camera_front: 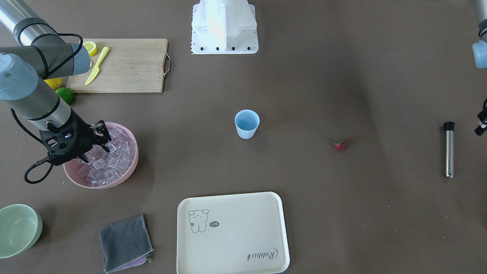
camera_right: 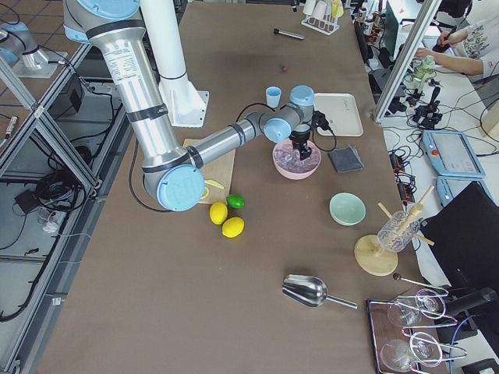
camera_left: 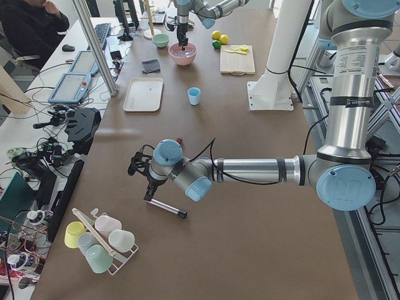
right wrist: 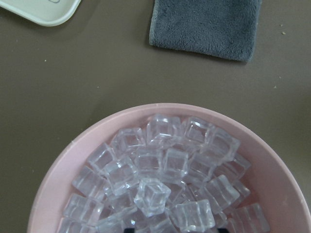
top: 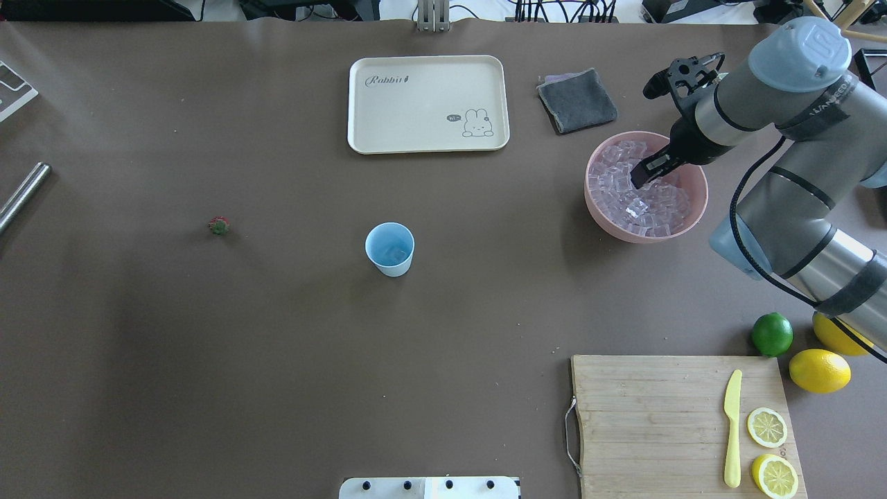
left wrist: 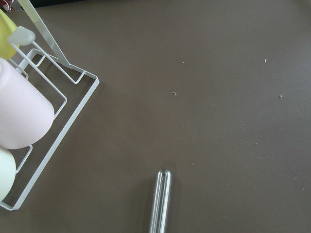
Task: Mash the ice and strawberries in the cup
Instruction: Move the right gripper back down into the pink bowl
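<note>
Ice heaped in pink bowl just beneath right end effector (part open and empty)

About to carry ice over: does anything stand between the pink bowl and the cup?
Nothing visible. Only table shows between the bowl and the cup; the tray and cloth lie off that line. The right hand is down at the ice.
</note>
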